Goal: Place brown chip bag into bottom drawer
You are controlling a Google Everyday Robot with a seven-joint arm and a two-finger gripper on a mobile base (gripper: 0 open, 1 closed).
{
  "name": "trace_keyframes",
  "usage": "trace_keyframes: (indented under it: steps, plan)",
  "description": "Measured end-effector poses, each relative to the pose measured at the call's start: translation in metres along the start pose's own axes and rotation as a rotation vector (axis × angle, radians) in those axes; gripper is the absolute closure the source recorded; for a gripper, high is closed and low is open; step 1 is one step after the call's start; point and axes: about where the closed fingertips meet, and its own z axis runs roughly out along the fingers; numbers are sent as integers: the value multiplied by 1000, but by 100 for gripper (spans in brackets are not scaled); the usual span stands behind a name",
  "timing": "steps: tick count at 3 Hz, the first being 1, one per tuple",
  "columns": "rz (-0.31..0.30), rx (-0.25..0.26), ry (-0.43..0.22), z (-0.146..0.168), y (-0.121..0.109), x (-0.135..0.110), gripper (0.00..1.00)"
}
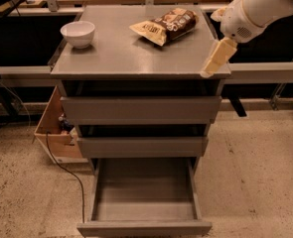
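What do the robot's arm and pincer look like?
The arm is a thick, smooth, rounded white shell with no cables or markings I can see. The pincer, over the right front corner of the grey cabinet, is a slim, flat, cream-yellow piece tapering to a blunt tip.

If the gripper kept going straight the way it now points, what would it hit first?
Probably the cabinet top, at the front corner nearest it: the gripper slants downward right at that edge. Depth is unclear, so it might pass just outside.
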Motion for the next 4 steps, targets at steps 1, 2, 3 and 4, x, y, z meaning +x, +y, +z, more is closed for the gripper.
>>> trace_keyframes:
  steps: [1,2,3,4]
  plan:
    - [23,21,-29,17,-7,-8,0]
    - [74,55,-102,58,-36,-37,0]
    - [138,84,-186,105,-76,-72,0]
    - [201,132,-239,137,-114,-95,0]
